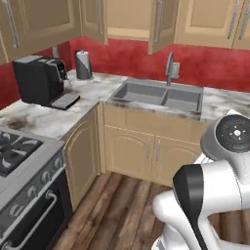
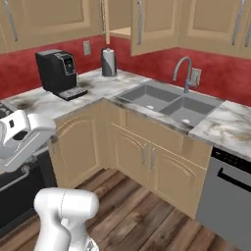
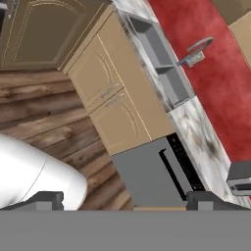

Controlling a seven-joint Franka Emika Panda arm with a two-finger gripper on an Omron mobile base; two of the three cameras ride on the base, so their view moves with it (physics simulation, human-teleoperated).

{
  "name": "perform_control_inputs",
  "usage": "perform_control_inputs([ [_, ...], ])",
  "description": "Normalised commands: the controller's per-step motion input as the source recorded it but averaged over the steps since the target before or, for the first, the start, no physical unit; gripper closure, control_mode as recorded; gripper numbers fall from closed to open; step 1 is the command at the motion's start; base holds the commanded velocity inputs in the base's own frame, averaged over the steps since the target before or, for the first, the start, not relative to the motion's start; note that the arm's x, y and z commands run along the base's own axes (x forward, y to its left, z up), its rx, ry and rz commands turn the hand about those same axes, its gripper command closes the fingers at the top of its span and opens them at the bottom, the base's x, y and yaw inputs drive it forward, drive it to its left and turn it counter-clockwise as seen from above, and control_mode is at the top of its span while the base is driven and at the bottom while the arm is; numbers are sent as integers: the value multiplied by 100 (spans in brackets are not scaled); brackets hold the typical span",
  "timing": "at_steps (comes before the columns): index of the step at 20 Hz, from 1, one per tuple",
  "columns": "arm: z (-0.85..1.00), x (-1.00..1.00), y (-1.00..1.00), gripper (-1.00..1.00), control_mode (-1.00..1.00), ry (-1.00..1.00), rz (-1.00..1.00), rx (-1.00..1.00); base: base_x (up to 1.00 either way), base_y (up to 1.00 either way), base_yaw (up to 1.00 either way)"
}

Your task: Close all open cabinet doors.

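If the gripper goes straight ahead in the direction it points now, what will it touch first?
Probably the grey dishwasher front, which fills the hand view just beyond the open gripper. The lower cabinet doors under the sink lie to one side of that line. Depth is uncertain.

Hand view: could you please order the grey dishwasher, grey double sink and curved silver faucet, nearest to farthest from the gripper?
1. Grey dishwasher, right before the gripper.
2. Grey double sink, along the marble counter.
3. Curved silver faucet, beyond the sink.

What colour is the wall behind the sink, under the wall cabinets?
Red. The wall behind the sink shows best in the left base view.
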Motion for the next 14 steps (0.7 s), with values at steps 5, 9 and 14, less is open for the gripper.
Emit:
perform_control_inputs([
  [5,0,0,0,-100,100,0,0,0,30,23,-38],
  [9,0,0,0,-100,100,0,0,0,46,31,-29],
  [14,0,0,0,-100,100,0,0,0,55,32,-23],
])
